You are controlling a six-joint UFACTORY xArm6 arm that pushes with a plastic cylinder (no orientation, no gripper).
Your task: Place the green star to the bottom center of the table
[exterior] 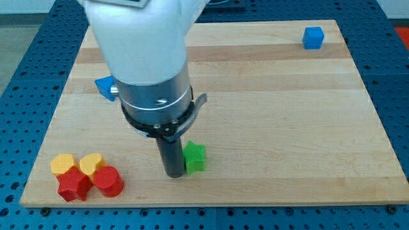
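Observation:
The green star (194,157) lies on the wooden table (275,128) near its bottom edge, slightly left of the middle. My tip (174,174) is at the end of the dark rod and sits right against the star's left side, touching or nearly touching it. The arm's white and grey body hangs above and hides the board behind it.
A cluster sits at the bottom left: a yellow block (62,164), a yellow heart (91,163), a red star (74,185) and a red cylinder (107,181). A blue block (105,86) is partly hidden by the arm at the left. A blue cube (313,38) lies at the top right.

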